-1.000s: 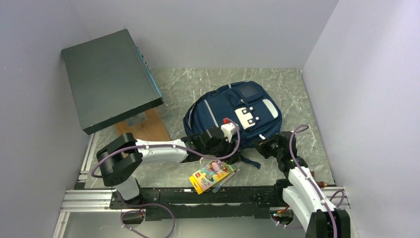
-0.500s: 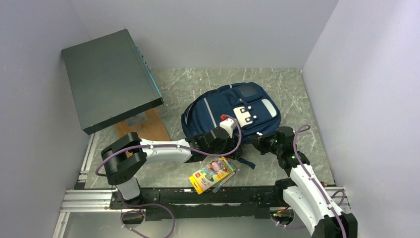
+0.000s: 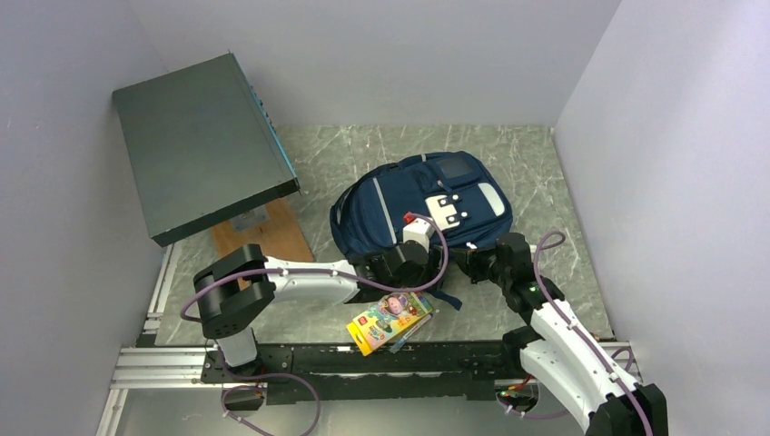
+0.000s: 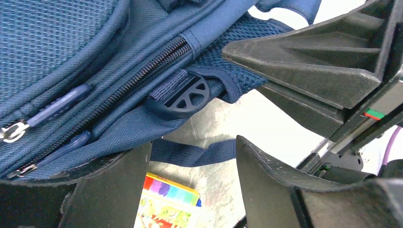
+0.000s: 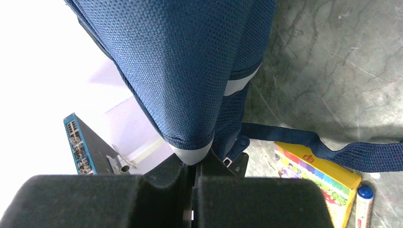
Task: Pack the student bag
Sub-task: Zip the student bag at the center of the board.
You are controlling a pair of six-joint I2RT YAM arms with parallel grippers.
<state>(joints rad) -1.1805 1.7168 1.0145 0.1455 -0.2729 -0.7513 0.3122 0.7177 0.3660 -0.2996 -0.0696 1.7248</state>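
Note:
The student bag, navy with thin pale stripes and a pale front patch, lies on the table's middle. My right gripper is at its near edge, shut on a fold of the bag's blue fabric with grey trim. My left gripper stands open beside it at the same near edge, over a loose blue strap, holding nothing. In the left wrist view a closed zipper and a black buckle lie just beyond its fingers.
A colourful crayon box with a pen beside it lies near the front rail. A big dark grey-green flat box leans at the back left over a wooden board. Walls close in left, right and behind.
My left gripper's jaws have opened wider and it has shifted slightly toward the bag. The right gripper has moved left and away, and the bag has shifted left with it.

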